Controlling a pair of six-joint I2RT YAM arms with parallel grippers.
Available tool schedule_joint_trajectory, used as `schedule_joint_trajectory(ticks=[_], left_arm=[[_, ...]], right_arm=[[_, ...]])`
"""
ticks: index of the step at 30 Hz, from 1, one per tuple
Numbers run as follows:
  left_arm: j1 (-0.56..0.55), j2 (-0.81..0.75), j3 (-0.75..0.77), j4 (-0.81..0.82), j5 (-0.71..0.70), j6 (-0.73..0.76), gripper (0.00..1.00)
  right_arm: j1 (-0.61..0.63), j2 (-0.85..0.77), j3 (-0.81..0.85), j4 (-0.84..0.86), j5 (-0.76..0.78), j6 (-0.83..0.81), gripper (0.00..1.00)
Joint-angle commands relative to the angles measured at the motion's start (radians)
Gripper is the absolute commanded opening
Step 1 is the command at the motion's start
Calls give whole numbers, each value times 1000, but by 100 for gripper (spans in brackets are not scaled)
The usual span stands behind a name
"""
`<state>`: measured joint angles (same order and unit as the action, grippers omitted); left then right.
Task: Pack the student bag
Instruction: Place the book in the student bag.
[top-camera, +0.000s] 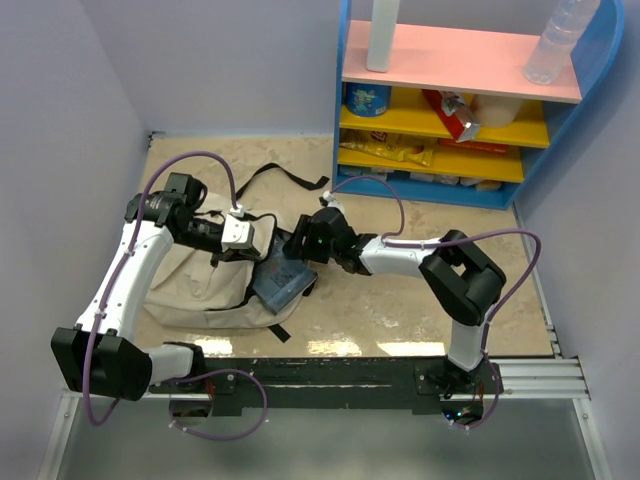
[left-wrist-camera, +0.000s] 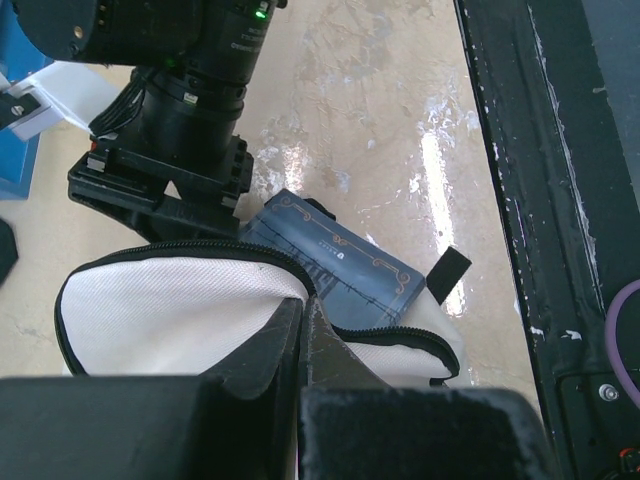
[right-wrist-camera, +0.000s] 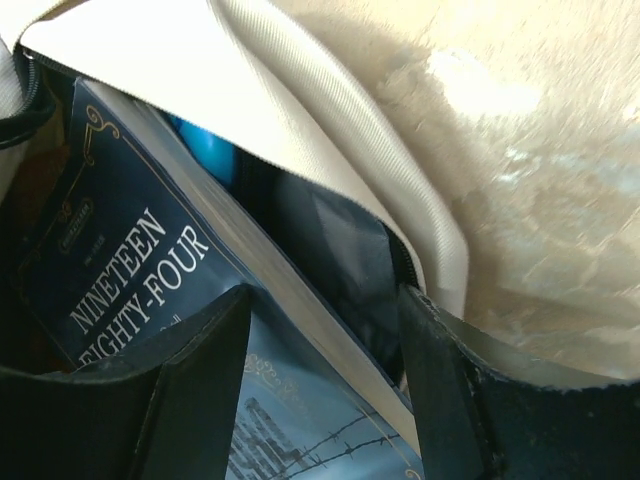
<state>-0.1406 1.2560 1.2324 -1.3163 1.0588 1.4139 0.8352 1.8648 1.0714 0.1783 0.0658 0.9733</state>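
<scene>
The beige student bag (top-camera: 195, 280) lies on its side left of centre, its zipped mouth facing right. My left gripper (top-camera: 243, 237) is shut on the bag's upper rim; in the left wrist view the fingertips (left-wrist-camera: 300, 318) pinch the cream fabric (left-wrist-camera: 170, 310) by the zipper. A dark blue book (top-camera: 281, 282), "Nineteen Eighty-Four" (right-wrist-camera: 130, 280), sticks halfway out of the mouth. My right gripper (top-camera: 296, 248) is open at the mouth (right-wrist-camera: 320, 370). One finger lies over the cover and the other is by the rim (right-wrist-camera: 330, 140), with the page edge between them. Something light blue (right-wrist-camera: 207, 152) shows inside.
A blue shelf unit (top-camera: 455, 110) with snack packs and a clear bottle (top-camera: 560, 40) stands at the back right. Black bag straps (top-camera: 285, 180) trail on the table behind the bag. The black mounting rail (top-camera: 330, 375) runs along the near edge.
</scene>
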Motion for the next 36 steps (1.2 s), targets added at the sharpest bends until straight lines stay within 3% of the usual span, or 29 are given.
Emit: schedule_joint_trajectory(ticks=[1, 6, 12, 18, 21, 25, 28, 30, 34, 36], left_arm=[[-11, -26, 35, 3, 135, 7, 0], [-11, -26, 30, 2, 135, 13, 0], [-13, -27, 29, 2, 133, 14, 0], [-13, -29, 29, 2, 130, 17, 0], [-11, -26, 24, 8, 130, 16, 0], [-11, -26, 25, 15, 135, 8, 0], [-13, -26, 30, 20, 135, 5, 0], [-11, -27, 32, 20, 135, 5, 0], [-11, -27, 35, 15, 132, 0, 0], [-11, -27, 41, 11, 129, -1, 0]], right_arm=[[-60, -41, -43, -33, -64, -108, 63], [-87, -33, -140, 59, -249, -108, 63], [-93, -21, -200, 134, -337, -125, 66], [-143, 16, -260, 271, -564, -114, 64], [-163, 14, -298, 347, -645, -90, 54], [-166, 2, -318, 437, -747, -65, 33], [-168, -6, -321, 526, -831, -28, 26], [-166, -3, -301, 597, -900, 2, 27], [-163, 8, -265, 638, -968, 31, 47], [-165, 19, -255, 645, -980, 34, 49]])
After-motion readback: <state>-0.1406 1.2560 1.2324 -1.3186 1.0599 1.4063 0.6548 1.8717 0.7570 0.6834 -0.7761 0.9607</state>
